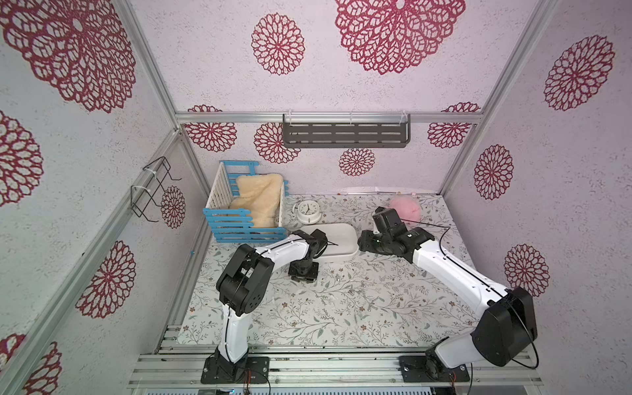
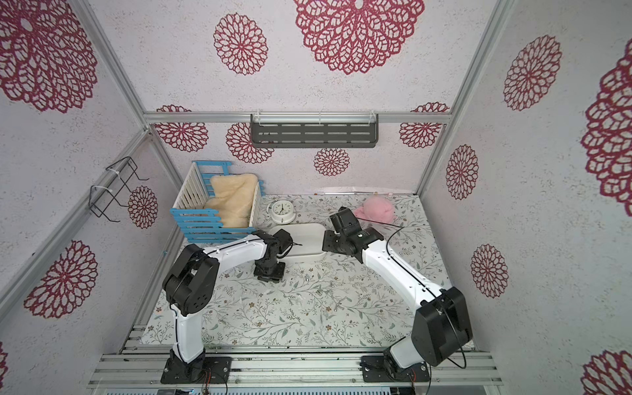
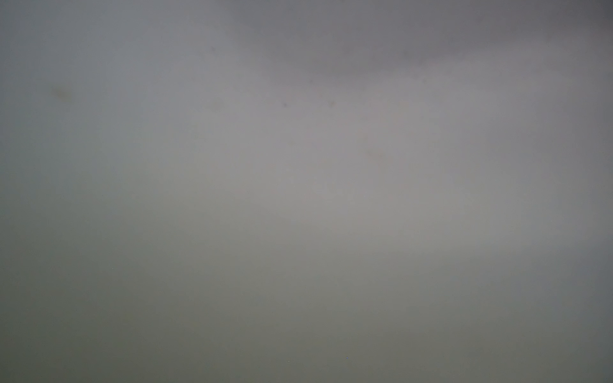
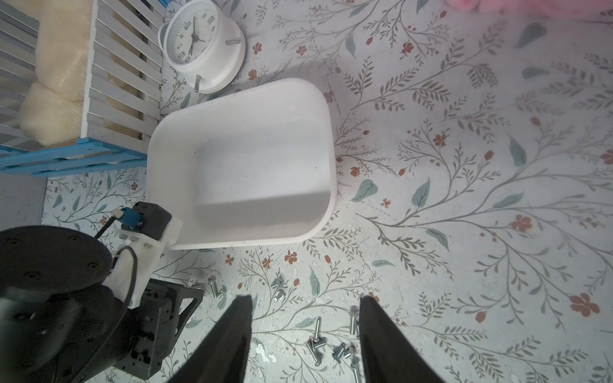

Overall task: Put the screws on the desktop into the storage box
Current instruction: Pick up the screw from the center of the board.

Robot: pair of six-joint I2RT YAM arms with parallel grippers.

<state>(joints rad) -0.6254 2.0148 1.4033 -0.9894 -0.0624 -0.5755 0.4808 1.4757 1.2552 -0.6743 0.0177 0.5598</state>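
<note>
The left gripper (image 1: 302, 274) points straight down onto the pale-grey, leaf-printed desktop (image 4: 464, 199); its jaws are hidden, so I cannot tell whether it pinches anything. The tiny silver-grey metal screws (image 4: 317, 326) scattered beside it could skid away or slip out on lifting. The right gripper (image 4: 306, 297) hangs spread and empty above them, near the shallow white plastic storage box (image 4: 265, 215), which looks empty

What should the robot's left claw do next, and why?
Probably pinch one of the screws and lift it. The left claw is down on the desktop beside them, and the storage box looks empty.
</note>
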